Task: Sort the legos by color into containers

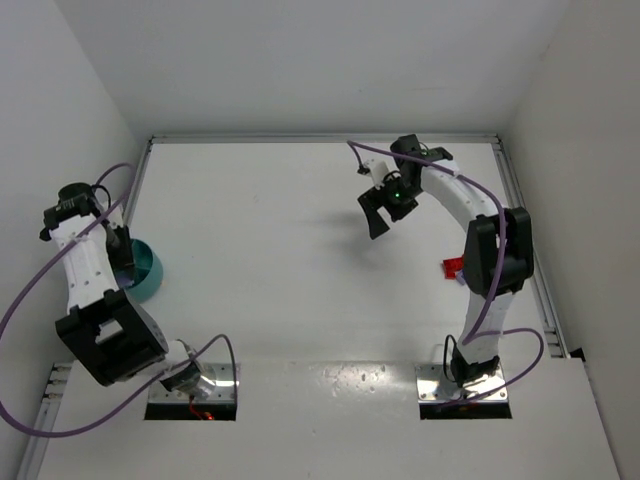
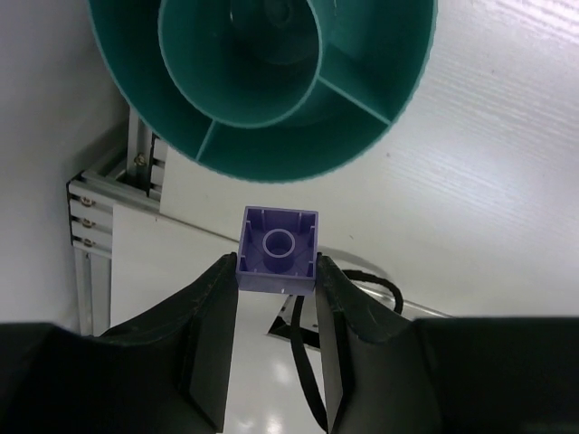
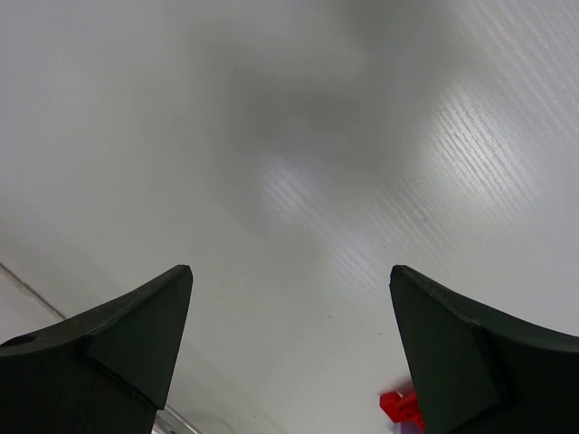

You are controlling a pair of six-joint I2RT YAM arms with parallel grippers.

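Left side first. My left gripper (image 2: pixel 276 268) is closed on a purple brick (image 2: pixel 277 249), hollow underside toward the wrist camera. The jaws pinch only its near edge, and most of the brick sticks out past the tips. The teal bowl (image 2: pixel 362 136) sits just ahead at the table's left edge, next to the rail (image 2: pixel 90 217). It has a round centre well with divided pockets around it, and I see no bricks in the parts that show.

Risks here:
- The grip is shallow, so the brick could pivot or pop out on any jerk.
- In the wrist view the brick looks short of the rim, but opening now would likely drop it into the bowl.
- Further in, it could land on a divider, or in a pocket meant for another colour.
- The bowl looks light. A nudge from a jaw could slide or tip it toward the rail.

Right side. My right gripper (image 3: pixel 289 269) is wide open, holds nothing, and hangs above bare table. The red brick (image 1: pixel 453 267) lies well back from it, tight against my own right forearm.

Risks here:
- Reaching it means folding back, and the link or cable could sweep it away.
- It is partly hidden from above, so a grasp may miss.
- There may be something purplish beside it; I can't tell.
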